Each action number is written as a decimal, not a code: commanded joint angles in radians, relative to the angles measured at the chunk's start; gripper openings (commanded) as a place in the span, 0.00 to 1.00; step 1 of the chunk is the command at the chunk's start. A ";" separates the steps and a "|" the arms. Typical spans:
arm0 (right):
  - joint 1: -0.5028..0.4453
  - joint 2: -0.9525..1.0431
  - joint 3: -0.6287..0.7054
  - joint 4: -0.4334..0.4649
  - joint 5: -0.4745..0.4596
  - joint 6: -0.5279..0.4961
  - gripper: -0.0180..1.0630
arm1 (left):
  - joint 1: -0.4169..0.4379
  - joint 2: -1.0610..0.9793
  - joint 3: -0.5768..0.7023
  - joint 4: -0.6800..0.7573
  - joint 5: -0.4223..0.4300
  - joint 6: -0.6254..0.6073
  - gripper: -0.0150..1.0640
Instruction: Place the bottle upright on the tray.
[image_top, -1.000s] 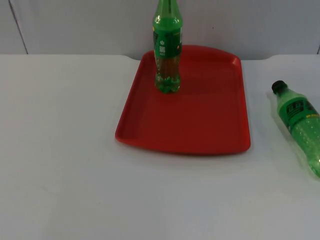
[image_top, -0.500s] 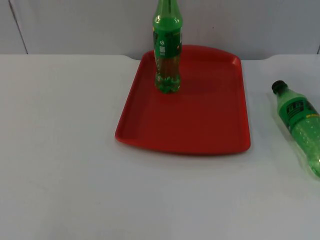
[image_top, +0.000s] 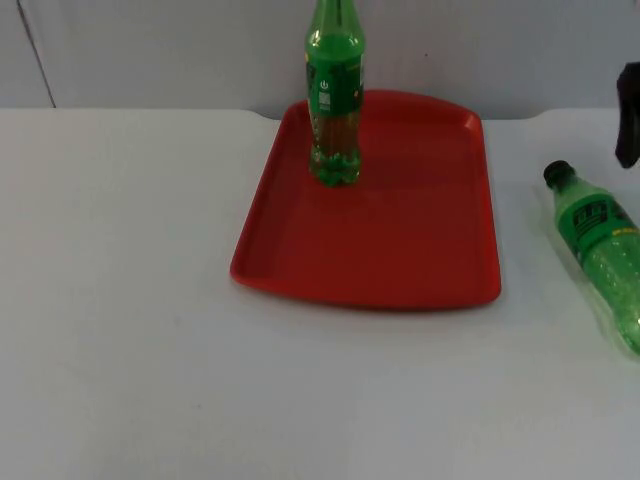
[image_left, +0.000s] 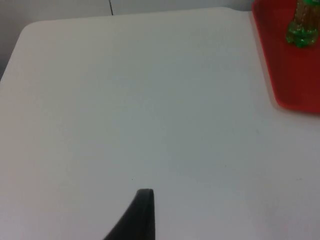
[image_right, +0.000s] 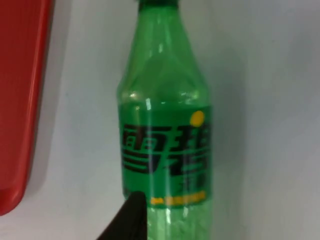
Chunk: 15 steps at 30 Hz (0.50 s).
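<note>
One green plastic bottle (image_top: 334, 100) upright on red tray (image_top: 400, 240); second green bottle (image_top: 600, 250) lying on white worktop (image_top: 120, 300), ungrasped. Right gripper (image_top: 629, 128) above it, fingers' spread unclear.

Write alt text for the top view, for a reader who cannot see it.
A green bottle lies on its side on the white table, right of a red tray where a second green bottle stands upright. The right gripper enters at the right edge, above the lying bottle.

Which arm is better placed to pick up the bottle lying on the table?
Right. The right gripper hangs just beyond the lying bottle, right of the red tray. The left gripper waits over bare table left of the tray.
</note>
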 joint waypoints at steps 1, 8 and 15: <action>0.015 0.036 -0.009 0.004 -0.020 -0.005 0.99 | 0.004 -0.002 0.004 0.001 -0.002 -0.001 0.99; 0.051 0.128 -0.041 0.011 -0.075 -0.005 0.99 | 0.004 -0.002 0.004 0.001 -0.002 -0.001 0.99; 0.059 0.202 -0.089 0.030 -0.062 -0.002 0.97 | 0.004 -0.002 0.004 0.001 -0.002 -0.001 0.99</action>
